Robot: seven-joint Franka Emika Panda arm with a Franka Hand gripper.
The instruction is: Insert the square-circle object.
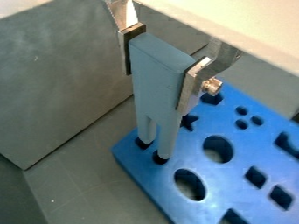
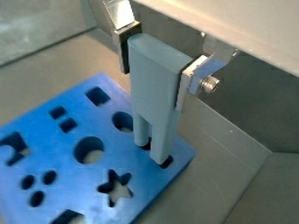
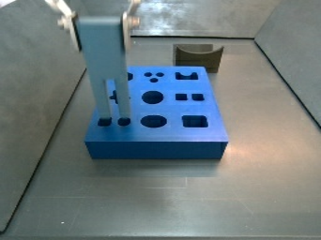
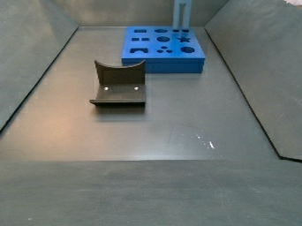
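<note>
The square-circle object [image 1: 156, 87] is a tall pale blue-grey piece with two prongs. It stands upright with its prong tips at two holes near a corner of the blue board [image 1: 239, 179]. It also shows in a wrist view [image 2: 155, 87] and in both side views [image 3: 103, 66] [image 4: 183, 13]. My gripper [image 1: 162, 63] is shut on its upper end, one silver finger [image 1: 132, 44] on each narrow edge. The gripper also shows in a wrist view [image 2: 156, 59] and a side view [image 3: 98, 17]. The prong tips are at or just inside the holes; their depth is hidden.
The blue board [image 3: 163, 112] has several holes of different shapes: star, circles, squares. The dark fixture [image 4: 118, 86] stands on the grey floor apart from the board [image 4: 165, 48]; it also shows behind the board [image 3: 198, 56]. Grey walls surround the floor.
</note>
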